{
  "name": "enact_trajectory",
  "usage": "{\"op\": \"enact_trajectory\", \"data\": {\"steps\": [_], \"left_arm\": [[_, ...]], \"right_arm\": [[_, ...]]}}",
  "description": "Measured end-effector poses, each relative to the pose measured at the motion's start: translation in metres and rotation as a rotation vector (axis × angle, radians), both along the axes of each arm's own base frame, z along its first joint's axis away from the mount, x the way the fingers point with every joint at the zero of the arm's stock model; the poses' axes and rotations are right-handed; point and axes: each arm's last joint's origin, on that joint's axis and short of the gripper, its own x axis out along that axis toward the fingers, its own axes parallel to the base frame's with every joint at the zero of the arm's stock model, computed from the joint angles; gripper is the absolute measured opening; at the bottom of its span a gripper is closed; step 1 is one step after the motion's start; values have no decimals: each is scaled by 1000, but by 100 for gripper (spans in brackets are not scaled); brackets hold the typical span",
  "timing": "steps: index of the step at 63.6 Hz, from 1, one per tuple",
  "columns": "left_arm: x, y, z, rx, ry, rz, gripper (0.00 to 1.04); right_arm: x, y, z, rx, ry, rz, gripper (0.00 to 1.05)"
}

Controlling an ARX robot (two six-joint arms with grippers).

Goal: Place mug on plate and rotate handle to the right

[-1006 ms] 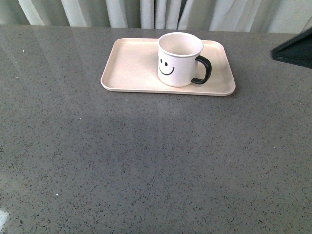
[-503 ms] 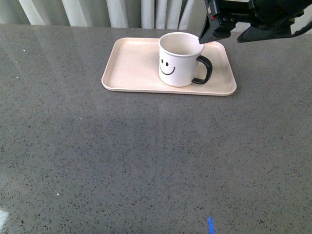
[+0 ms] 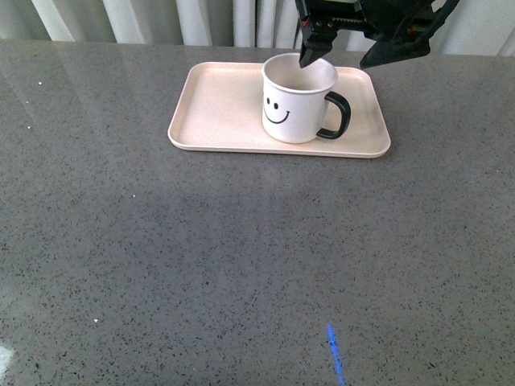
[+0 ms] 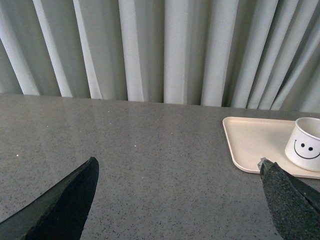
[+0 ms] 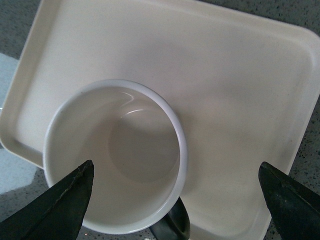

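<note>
The white mug (image 3: 296, 103) with a black smiley face stands upright on the right half of the pale pink plate (image 3: 217, 108). Its black handle (image 3: 336, 115) points right. My right gripper (image 3: 346, 50) hangs open just above and behind the mug, one fingertip over the far rim. In the right wrist view I look down into the empty mug (image 5: 120, 165), with the handle (image 5: 172, 226) and the plate (image 5: 235, 100) below my open right gripper (image 5: 176, 169). My left gripper (image 4: 178, 167) is open over bare table, left of the plate (image 4: 255, 145) and mug (image 4: 306, 145).
A grey speckled tabletop (image 3: 241, 265) spreads in front of the plate. Pale curtains (image 4: 165, 50) hang behind the table's far edge. A short blue mark (image 3: 334, 354) shows on the table near the front.
My right arm has come in from the right edge and moved left until its gripper is above the mug. Mug and plate have not moved.
</note>
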Motion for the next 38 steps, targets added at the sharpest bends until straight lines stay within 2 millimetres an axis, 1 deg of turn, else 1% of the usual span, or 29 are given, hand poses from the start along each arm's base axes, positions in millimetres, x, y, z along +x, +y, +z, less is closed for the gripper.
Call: {"op": "enact_trajectory", "data": {"steps": [7, 24, 38], "left_arm": [[0, 0, 0, 0, 0, 0, 95], [0, 0, 0, 0, 0, 0, 95], [0, 0, 0, 0, 0, 0, 96]], "right_arm": [[2, 0, -5, 1, 14, -6, 96], [3, 3, -5, 5, 12, -7, 96], [5, 5, -10, 3, 33, -7, 96]]}}
